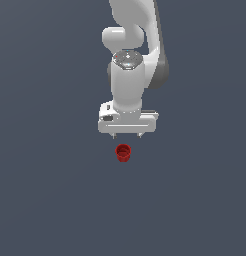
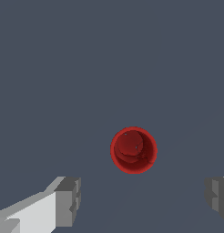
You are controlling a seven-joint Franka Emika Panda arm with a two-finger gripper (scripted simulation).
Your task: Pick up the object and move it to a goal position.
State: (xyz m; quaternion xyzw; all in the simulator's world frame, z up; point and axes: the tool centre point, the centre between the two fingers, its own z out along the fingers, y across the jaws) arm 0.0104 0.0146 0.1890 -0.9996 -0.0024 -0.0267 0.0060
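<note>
There was one red cup [image 1: 123, 152], the only loose item on the plain grey worktop [image 1: 45, 190]. There was one white robot arm [image 1: 127, 85], and it carried one hand [image 1: 127, 135]. That hand had two grey fingers [image 2: 68, 200], counted in the wrist view.

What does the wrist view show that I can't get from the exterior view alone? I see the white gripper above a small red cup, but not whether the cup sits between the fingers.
Observer: In the wrist view the red cup lies off the line between the two fingertips, not between them.
Operator: Are the jaws open?
Observer: Yes, the gripper is open, its gap far wider than the cup.
Operator: Is the cup upright?
Observer: The wrist view looks straight into its hollow top, so it stands mouth up.
Operator: Anything inside?
Observer: Only its red inner floor shows.
</note>
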